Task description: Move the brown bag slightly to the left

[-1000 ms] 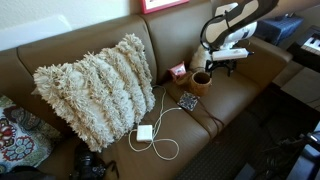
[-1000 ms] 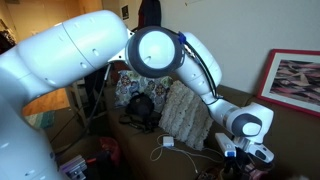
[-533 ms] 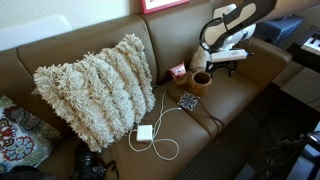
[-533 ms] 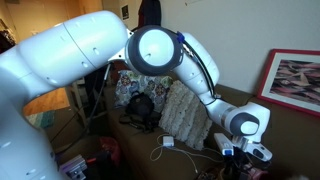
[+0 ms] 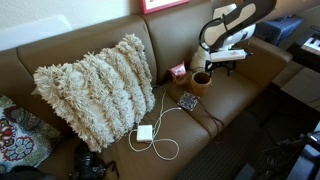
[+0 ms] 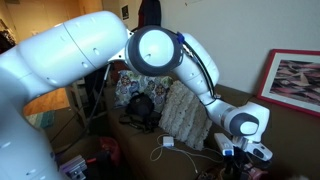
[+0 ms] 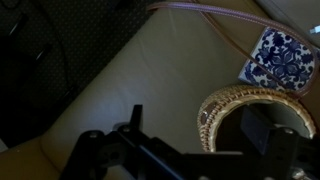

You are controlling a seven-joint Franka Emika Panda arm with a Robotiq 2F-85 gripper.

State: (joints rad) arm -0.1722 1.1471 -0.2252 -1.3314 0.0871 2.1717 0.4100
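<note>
Brown bag (image 7: 212,112): one, upright on a couch seat, round dark mouth up. The fingers (image 7: 258,130) are spread apart, clenching nothing. One sits at the bag's mouth and the other is out over bare cushion, with the bag's near wall between them. In an exterior view the bag (image 5: 202,83) sits under the arm, near the seat's back. One blue-white patterned square (image 7: 278,55) lies just beside the bag. One pink box (image 5: 178,71) is near it, toward the one shaggy pillow (image 5: 95,90). One white charger (image 5: 145,132) with a looped cable lies well apart. There is open seat between the bag and the pillow. The seat's front edge is beyond the square.
</note>
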